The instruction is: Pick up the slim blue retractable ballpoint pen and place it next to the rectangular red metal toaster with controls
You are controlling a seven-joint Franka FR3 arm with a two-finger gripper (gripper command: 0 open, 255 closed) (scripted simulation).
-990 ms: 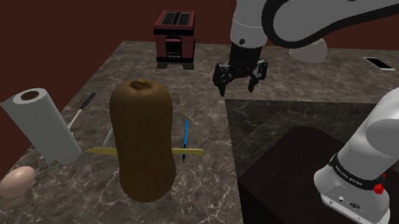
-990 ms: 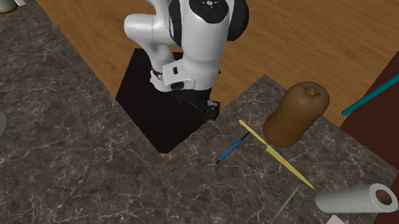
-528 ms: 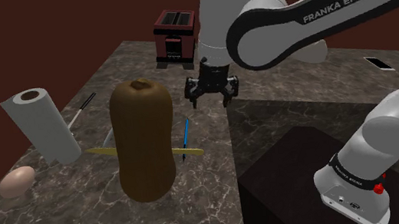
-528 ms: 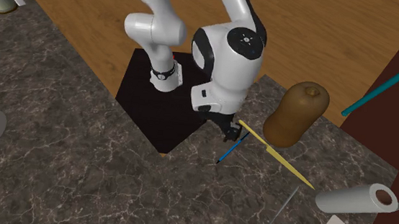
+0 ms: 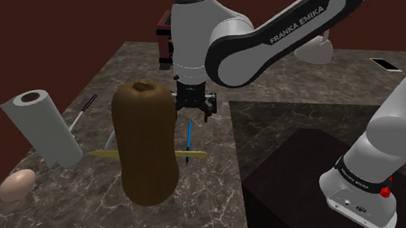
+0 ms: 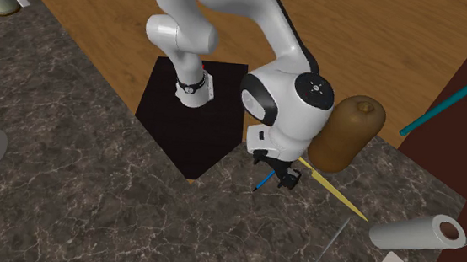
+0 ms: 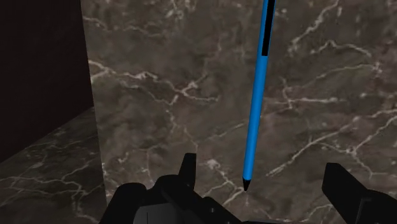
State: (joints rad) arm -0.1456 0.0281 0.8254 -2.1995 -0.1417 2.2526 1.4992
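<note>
Black fingers (image 7: 347, 188) of my gripper (image 7: 261, 172) stand apart and clasp nothing, hanging over the marble counter (image 7: 159, 95). Between them I see the tip of the blue pen (image 7: 257, 95), which lies flat on the stone, runs straight away from the hand and is untouched. Just beside the hand, on the side of the pen away from the stand, a tall brown squash (image 5: 145, 139) stands upright with a yellow knife (image 5: 104, 153) lying by its base. Beyond the hand, well apart from the pen, the red toaster (image 5: 164, 47) sits half hidden behind my arm.
</note>
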